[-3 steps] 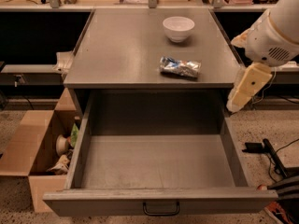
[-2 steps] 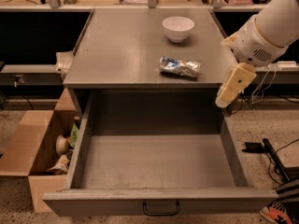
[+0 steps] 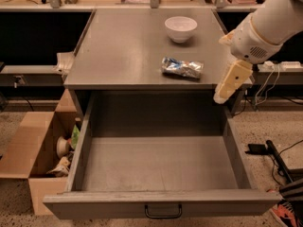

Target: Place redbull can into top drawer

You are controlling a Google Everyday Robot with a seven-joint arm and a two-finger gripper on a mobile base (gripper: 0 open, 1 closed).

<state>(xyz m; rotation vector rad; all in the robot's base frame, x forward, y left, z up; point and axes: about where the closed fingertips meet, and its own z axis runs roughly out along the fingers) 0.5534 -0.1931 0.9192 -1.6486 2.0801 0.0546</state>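
The redbull can, silver and blue and crinkled, lies on its side near the front edge of the grey cabinet top. The top drawer is pulled fully out below it, with a dark handle on its front panel. My gripper hangs at the right, cream coloured, pointing down over the drawer's back right corner. It is to the right of the can and a little lower, not touching it.
A white bowl stands at the back of the cabinet top. An open cardboard box with odds and ends sits on the floor at the left. Cables and a dark tool lie on the floor at the right.
My arm has moved left, bringing the gripper closer to the can's right end. The can, bowl and drawer have not moved.
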